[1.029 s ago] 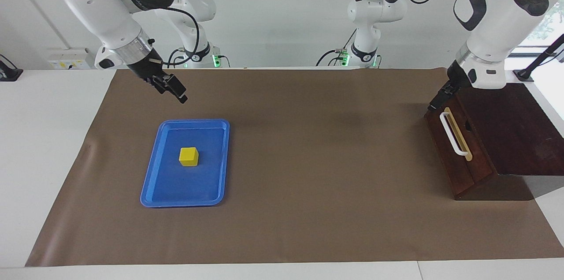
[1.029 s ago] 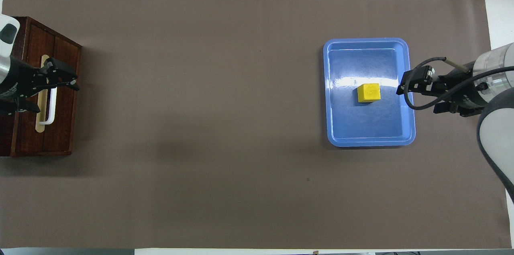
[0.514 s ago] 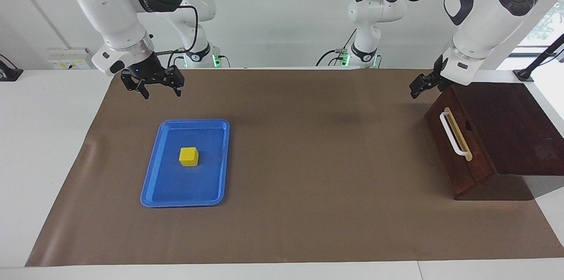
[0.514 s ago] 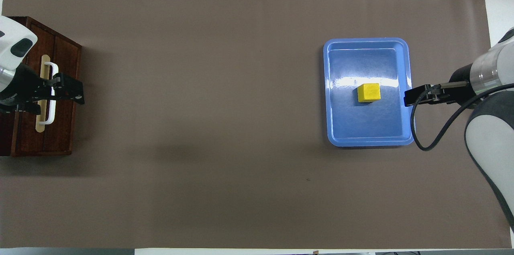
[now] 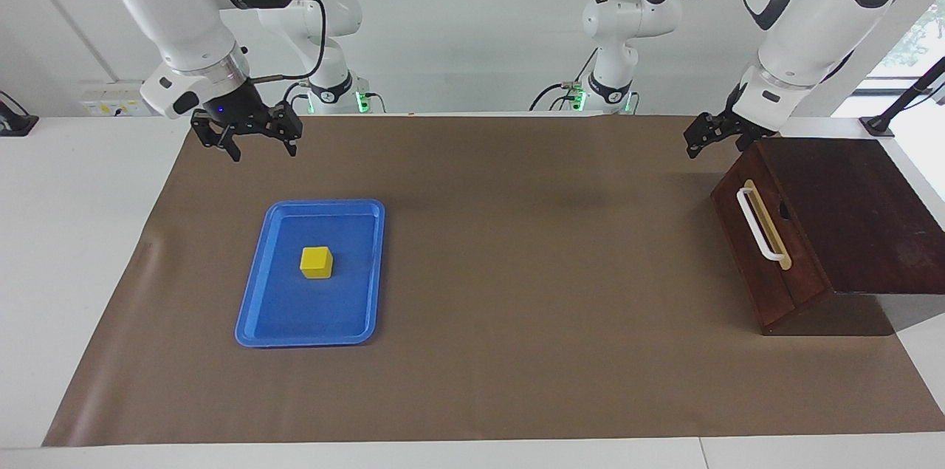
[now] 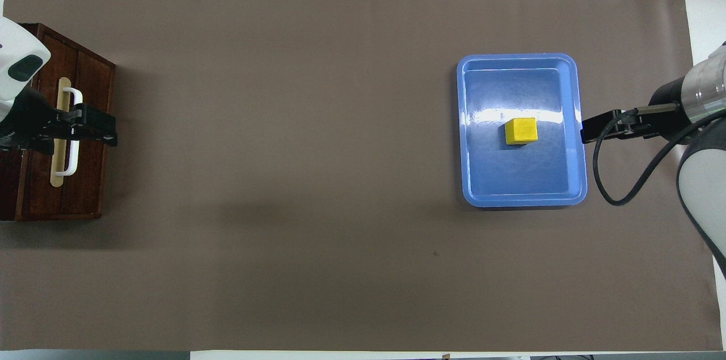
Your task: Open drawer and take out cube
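The drawer (image 5: 768, 262) in the dark wooden cabinet at the left arm's end stands shut, and its white bar handle (image 5: 759, 227) is free. A yellow cube (image 5: 317, 262) rests in the blue tray (image 5: 354, 321) toward the right arm's end. My left gripper (image 5: 700, 144) hangs open in the air by the cabinet's upper corner and touches nothing. In the overhead view the left gripper (image 6: 109, 132) covers part of the handle (image 6: 72, 156). My right gripper (image 5: 260, 151) points down, open and empty, over the mat beside the tray.
A brown mat (image 5: 517, 269) covers most of the white table. The cabinet's flat top (image 5: 856, 210) reaches to the mat's edge. The tray (image 6: 522, 200) holds only the cube (image 6: 521, 131). The right gripper (image 6: 590, 132) shows just off the tray's rim.
The left gripper has moved up a little in the air by the drawer's upper corner. The right gripper has turned to point down and drawn back from the tray.
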Robot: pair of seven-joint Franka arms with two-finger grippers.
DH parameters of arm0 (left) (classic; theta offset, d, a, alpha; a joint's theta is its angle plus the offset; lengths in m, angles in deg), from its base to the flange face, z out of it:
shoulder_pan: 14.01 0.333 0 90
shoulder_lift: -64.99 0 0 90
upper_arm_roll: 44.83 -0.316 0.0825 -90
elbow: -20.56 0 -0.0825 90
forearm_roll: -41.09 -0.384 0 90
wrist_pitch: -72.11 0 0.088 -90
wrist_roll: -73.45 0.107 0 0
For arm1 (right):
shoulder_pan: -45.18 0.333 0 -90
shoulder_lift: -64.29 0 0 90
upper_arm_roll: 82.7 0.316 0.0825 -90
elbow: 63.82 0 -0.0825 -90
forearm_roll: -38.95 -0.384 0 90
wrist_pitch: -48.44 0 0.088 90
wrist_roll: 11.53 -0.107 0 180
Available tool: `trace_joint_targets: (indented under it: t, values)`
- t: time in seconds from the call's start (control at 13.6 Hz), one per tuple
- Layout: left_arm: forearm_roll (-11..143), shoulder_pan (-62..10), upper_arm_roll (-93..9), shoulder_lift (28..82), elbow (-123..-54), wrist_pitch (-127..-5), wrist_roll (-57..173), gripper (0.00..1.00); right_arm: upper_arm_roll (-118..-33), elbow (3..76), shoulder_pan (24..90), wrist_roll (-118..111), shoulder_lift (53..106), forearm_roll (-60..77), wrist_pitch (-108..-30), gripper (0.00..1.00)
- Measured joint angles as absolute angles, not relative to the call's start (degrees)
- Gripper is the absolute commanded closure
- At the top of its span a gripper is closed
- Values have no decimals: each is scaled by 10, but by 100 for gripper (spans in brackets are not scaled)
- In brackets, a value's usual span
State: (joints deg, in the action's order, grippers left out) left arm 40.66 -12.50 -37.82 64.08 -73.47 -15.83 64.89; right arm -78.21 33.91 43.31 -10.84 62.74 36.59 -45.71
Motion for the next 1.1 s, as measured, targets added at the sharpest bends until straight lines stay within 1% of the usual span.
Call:
trace_joint_targets:
  t: [0.37, 1.1]
  values:
    - [407, -129, -382, 641, -735, -158, 656, 0, -782, 322, 427, -110, 634, 366, -441, 0]
    - [407, -132, -383, 641, -735, -158, 657, 0, -782, 321, 425, -110, 635, 392, -429, 0]
